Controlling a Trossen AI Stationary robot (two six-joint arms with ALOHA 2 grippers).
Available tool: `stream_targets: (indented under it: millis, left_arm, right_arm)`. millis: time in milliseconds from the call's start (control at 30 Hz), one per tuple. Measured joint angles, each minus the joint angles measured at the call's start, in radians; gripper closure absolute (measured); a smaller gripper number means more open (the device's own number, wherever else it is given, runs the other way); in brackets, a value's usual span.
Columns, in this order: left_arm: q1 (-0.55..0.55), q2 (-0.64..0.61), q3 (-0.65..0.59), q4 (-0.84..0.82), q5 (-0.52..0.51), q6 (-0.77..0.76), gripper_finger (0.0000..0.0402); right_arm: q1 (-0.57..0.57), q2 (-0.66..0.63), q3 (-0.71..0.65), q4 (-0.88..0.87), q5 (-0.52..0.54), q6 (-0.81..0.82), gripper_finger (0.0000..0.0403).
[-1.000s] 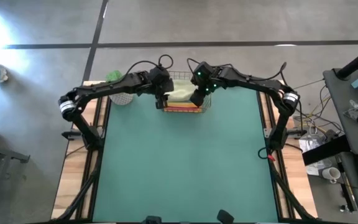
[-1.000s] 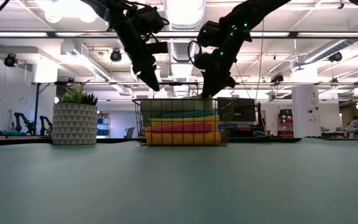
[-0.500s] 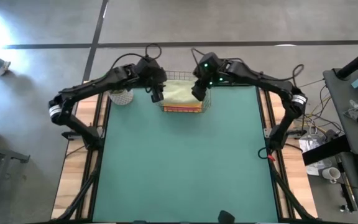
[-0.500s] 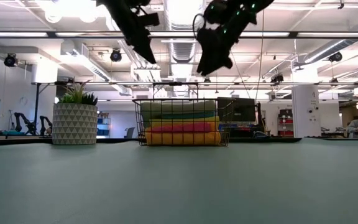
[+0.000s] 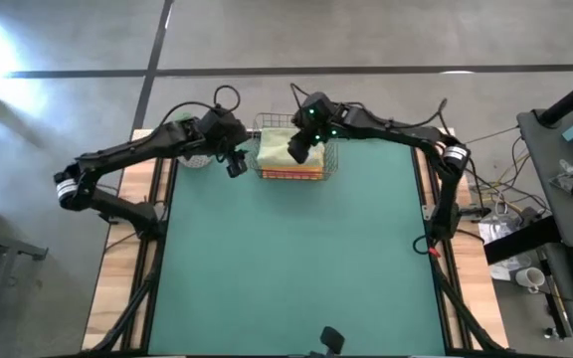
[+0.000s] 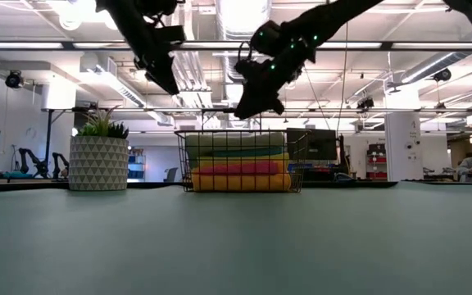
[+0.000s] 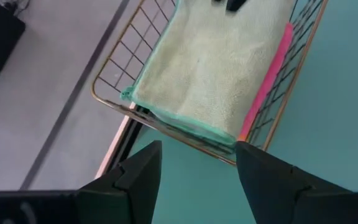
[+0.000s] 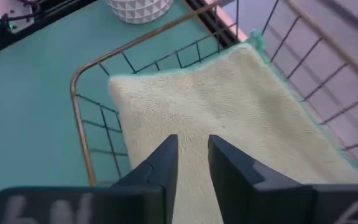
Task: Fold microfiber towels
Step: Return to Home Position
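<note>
Table (image 5: 117, 288), seen from above: pale wooden strips show along its left and right sides, and a green mat (image 5: 296, 259) covers the middle from the table's upper edge to the bottom edge of the frame. 2 objects stand on the mat, both at its upper edge: a wire basket (image 5: 296, 176) at upper centre, and a white patterned planter (image 6: 98, 164) near the basket's left.
</note>
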Motion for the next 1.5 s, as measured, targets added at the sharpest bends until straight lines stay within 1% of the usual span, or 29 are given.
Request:
stream_targets:
  millis: [200, 367, 633, 800, 900, 1000, 1133, 1200, 1333, 1500]
  left_arm:
    - [0.0, -0.1, -0.048, 0.009, 0.001, -0.035, 0.0212]
    - [0.0, -0.172, -0.064, 0.026, 0.001, -0.063, 0.0212]
    - [0.0, -0.244, -0.064, 0.042, 0.001, -0.112, 0.0212]
    - [0.0, -0.252, -0.064, 0.054, 0.001, -0.112, 0.0212]
    - [0.0, -0.25, -0.065, 0.047, 0.002, -0.112, 0.0212]
    - [0.0, -0.251, -0.08, 0.042, 0.002, -0.111, 0.0212]
    - [0.0, -0.278, -0.127, 0.045, 0.004, -0.113, 0.0212]
    - [0.0, -0.307, -0.161, 0.055, 0.021, -0.134, 0.0212]
    - [-0.001, -0.387, -0.274, 0.128, 0.093, -0.205, 0.0212]
    - [-0.021, -0.53, -0.467, 0.293, 0.134, -0.233, 0.0212]
  right_arm:
    - [0.019, 0.058, -0.001, 0.115, -0.051, 0.061, 0.0355]
    - [0.036, 0.09, 0.0, 0.119, -0.054, 0.065, 0.0374]
    - [0.043, 0.143, 0.0, 0.156, -0.058, 0.118, 0.0385]
    - [0.042, 0.18, -0.001, 0.15, -0.103, 0.171, 0.0385]
    - [0.048, 0.185, -0.001, 0.145, -0.106, 0.169, 0.0385]
    - [0.052, 0.151, -0.002, 0.16, -0.1, 0.159, 0.0385]
    - [0.049, 0.08, -0.001, 0.152, -0.021, 0.129, 0.0385]
    - [0.042, 0.046, -0.001, 0.144, -0.011, 0.104, 0.0385]
    - [0.04, -0.045, -0.001, 0.121, -0.01, 0.037, 0.0385]
    - [0.047, -0.148, -0.001, 0.05, -0.004, -0.085, 0.0385]
